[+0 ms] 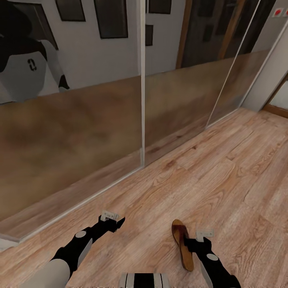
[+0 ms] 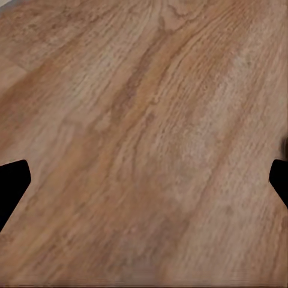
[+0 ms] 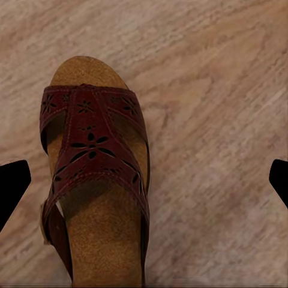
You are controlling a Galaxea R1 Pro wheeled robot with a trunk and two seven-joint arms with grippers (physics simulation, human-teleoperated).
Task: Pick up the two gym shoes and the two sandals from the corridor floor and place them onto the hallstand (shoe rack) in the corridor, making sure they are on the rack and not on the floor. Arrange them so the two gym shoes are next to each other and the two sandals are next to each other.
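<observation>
**A:** What is at the left of the head view?

**B:** A mirrored sliding wall (image 1: 72,132) fills the upper left and centre, with a blurred reflection of the white and black robot in its top left corner. Below it, at lower left, the left arm reaches forward over the corridor floor (image 1: 224,168), light brown wood-grain planks. The left gripper (image 1: 117,223) hangs above bare boards. In the left wrist view its two black fingertips (image 2: 12,183) sit at opposite edges of the frame, spread wide, with nothing between them but floor.

**A:** And moving right?

**B:** At bottom centre, a striped white and black part of the robot's body (image 1: 144,280). Just right of it, in the lower right, one sandal (image 1: 184,245) lies flat on its sole, the tan insole facing up toward the right gripper (image 1: 191,241), which hangs above it. From the head view I cannot tell whether the gripper grips the sandal.

**A:** Does the right wrist view help?

**B:** It shows the sandal (image 3: 96,180) from above the insole: dark red-brown cut-out straps over tan, lying toward the frame's left. The black fingertips (image 3: 13,186) stand at both edges, spread wide, with the sandal between them and nearer one of the two.
</observation>
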